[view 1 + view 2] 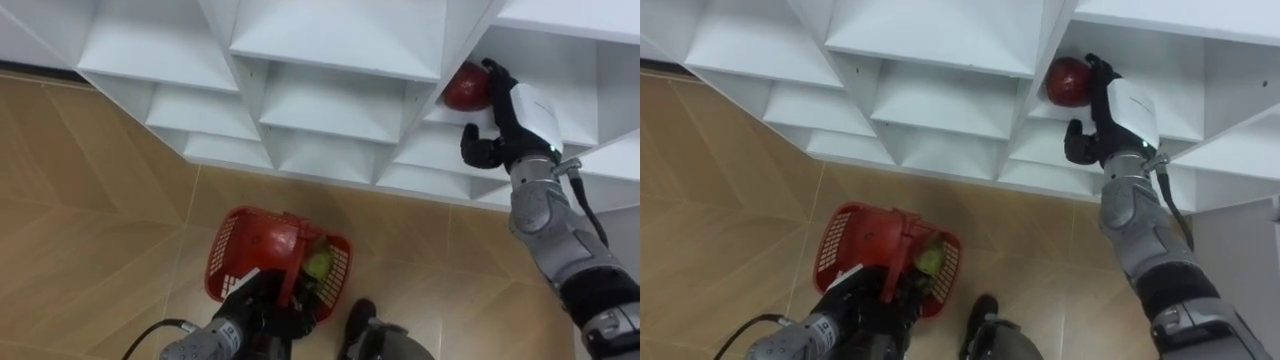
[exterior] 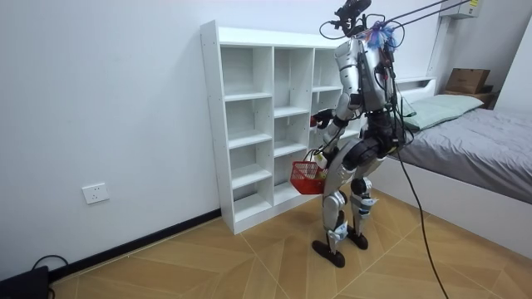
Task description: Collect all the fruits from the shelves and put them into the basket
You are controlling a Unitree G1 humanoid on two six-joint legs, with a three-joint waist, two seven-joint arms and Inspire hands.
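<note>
Left eye view first: the right hand (image 1: 510, 115) is up inside a compartment of the white shelf unit (image 1: 330, 40), right against the dark red fruit (image 1: 464, 88) we're after. That fruit sits on its shelf, tucked close to the divider wall. The fingers (image 1: 494, 72) run fairly straight along its far side and look to be touching it, while the thumb hangs lower down, clear of the fruit. So we'd call that an unclosed hand resting on it, not a real grab yet.

Down low, the left hand (image 1: 250, 305) has its fingers curled round the handle of the red basket (image 1: 225, 260), which hangs over the wooden floor (image 1: 80, 200). There's already a green fruit (image 1: 318, 265) inside. In the room view we're standing right up against the shelves, basket by the knee.

What worries us from here:
- With the thumb off the fruit, closing only the fingers could just nudge it along the shelf or roll it off the front edge, and it's a long drop to the floor
- The fruit is round and probably smooth, so a shallow grip may slip on the way out
- The basket is well below and off to the left, so letting go early means a miss
- A hard drop in could bounce the green fruit out
</note>
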